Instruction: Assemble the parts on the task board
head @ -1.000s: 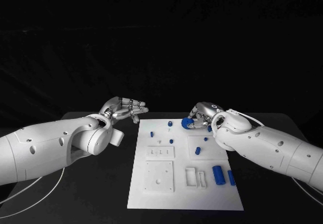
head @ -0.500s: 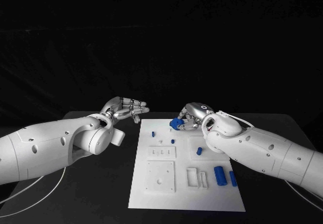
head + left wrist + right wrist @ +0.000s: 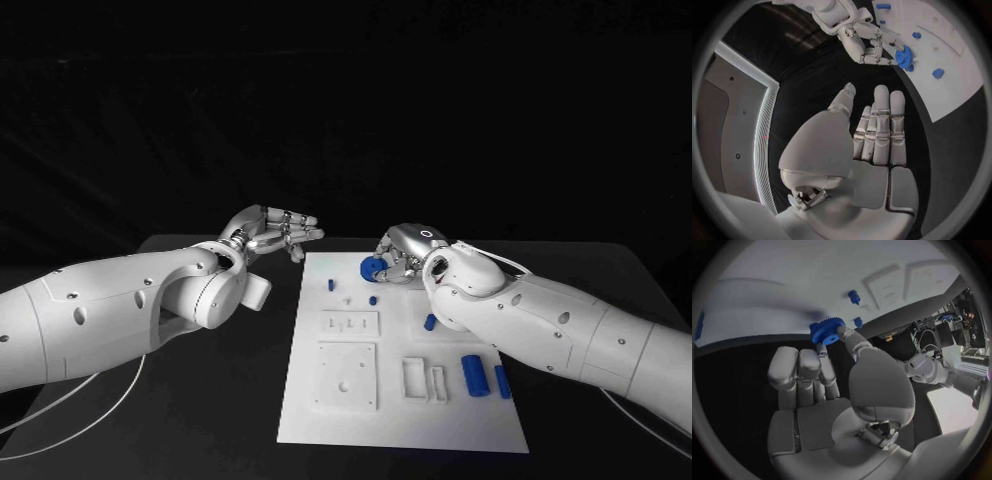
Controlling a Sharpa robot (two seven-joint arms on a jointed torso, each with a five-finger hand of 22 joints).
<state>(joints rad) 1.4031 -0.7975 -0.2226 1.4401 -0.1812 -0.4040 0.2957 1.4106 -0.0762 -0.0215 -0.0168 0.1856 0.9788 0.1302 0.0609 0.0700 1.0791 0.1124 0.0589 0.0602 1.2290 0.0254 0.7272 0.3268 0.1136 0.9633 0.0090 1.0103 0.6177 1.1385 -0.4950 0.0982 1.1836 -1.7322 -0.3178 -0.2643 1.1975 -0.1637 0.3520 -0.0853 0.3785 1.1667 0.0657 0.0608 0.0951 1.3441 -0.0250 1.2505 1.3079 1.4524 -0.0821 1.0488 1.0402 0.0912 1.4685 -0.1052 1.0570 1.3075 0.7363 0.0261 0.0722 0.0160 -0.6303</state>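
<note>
Blue toothed gear (image 3: 824, 332) — pinched, right hand (image 3: 404, 250)

The task board (image 3: 361, 400) is white, lying on a black surface (image 3: 216, 400). A blue toothed gear (image 3: 824, 332) sits between the silver fingers (image 3: 848, 337) of the right hand (image 3: 404, 250) — the small parts (image 3: 473, 375) toward four o'clock are blue too. Both arms are white.
</note>
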